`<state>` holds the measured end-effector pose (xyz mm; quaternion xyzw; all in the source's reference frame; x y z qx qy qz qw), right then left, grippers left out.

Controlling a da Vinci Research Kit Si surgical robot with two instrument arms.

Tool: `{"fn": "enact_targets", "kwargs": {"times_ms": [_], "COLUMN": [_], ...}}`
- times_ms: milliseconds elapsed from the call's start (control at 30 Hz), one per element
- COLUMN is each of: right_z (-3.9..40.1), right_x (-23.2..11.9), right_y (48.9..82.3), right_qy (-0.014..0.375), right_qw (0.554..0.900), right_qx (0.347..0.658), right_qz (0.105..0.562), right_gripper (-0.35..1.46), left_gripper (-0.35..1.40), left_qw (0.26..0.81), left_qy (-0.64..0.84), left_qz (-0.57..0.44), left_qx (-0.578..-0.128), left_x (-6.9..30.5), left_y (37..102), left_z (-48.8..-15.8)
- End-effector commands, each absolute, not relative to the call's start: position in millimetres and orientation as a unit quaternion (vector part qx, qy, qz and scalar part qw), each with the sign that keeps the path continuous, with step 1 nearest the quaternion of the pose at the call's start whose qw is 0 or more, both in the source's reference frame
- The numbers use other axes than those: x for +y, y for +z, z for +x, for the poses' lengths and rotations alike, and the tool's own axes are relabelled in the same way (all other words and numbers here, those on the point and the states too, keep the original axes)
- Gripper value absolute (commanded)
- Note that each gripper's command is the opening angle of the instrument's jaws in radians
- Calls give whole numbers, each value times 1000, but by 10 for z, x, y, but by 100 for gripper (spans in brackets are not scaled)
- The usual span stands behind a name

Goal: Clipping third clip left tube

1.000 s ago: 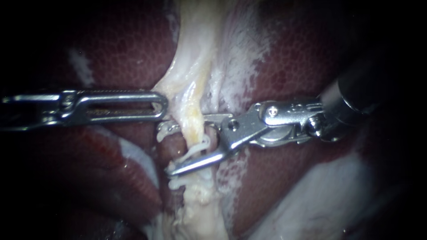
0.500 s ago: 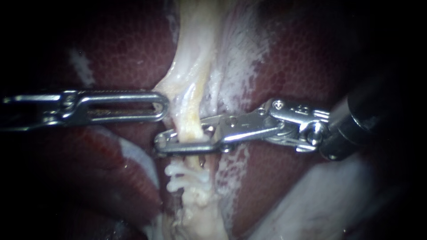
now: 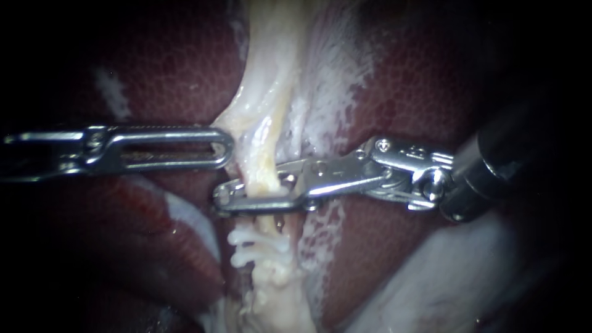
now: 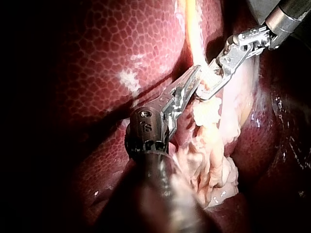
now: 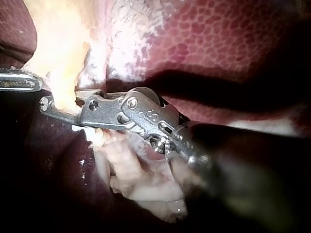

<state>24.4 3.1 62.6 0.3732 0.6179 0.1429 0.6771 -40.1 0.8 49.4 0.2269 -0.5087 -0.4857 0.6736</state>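
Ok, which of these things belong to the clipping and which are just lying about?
In the job: right instrument, jaws shut on the tube; white clips below them; left instrument beside the tube.
Just lying about: liver; pale tissue patch.

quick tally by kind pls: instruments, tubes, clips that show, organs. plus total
instruments: 2 (left instrument, right instrument)
tube: 1
white clips showing on the tube, just beyond where the right instrument crosses it: 2, as far as can be made out
liver: 1
total: 6
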Motion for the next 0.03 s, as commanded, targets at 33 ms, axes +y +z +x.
{"fn": "enact_targets", "kwargs": {"times_ms": [33], "right_z": [244], "right_x": [31], "right_y": [627], "right_qy": [143], "right_qw": [677], "right_qx": [618], "right_qz": [373], "right_gripper": [-35], "left_gripper": [-35], "left_qw": [673], "left_qy": [-485], "left_qz": [227], "left_qx": [-509], "left_x": [8], "left_y": [495], "left_z": [-401]}}
